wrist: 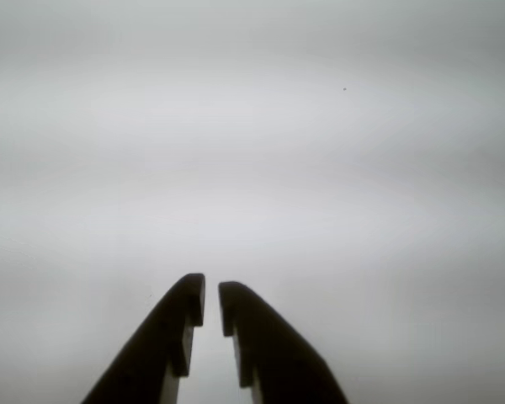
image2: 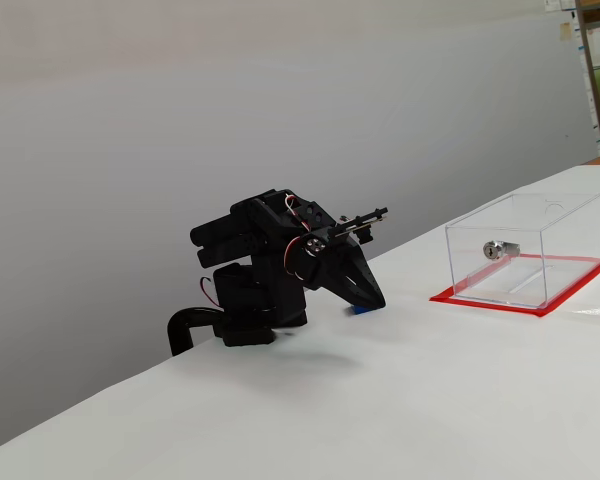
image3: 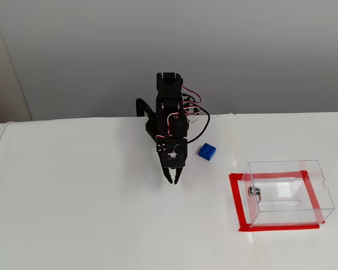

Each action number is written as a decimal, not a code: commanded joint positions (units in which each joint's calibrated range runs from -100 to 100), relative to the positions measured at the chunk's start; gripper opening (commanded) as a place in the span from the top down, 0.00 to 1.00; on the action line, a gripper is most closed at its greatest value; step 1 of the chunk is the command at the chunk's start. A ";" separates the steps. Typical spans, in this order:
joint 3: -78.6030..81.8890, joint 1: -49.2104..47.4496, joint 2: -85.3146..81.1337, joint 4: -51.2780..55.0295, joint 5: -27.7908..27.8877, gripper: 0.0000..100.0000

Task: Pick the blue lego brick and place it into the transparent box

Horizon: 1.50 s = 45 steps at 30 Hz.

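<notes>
In a fixed view one small blue plastic lego brick (image3: 208,152) lies mid-frame on the white worktop (image3: 90,214), bare surface separating it from one clear red-rimmed plastic box (image3: 284,194) lower right, beside the black end effector (image3: 173,181), nearly closed, holding nothing.

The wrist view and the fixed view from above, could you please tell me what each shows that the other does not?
Only the wrist view shows the narrow gap between the gripper fingertips, nothing in it, over blank white surface. Only the fixed view from above shows the blue lego brick on the table to the gripper's left, apart from it, and the transparent box further left. Both show the gripper holding nothing.
</notes>
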 commanded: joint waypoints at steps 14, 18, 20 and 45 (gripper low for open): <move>0.78 0.40 -0.42 0.01 0.15 0.98; 0.78 -0.71 -0.42 0.01 0.20 0.98; 0.78 -3.00 -0.42 0.01 0.20 0.98; -6.28 -33.53 -0.25 12.55 -0.11 0.98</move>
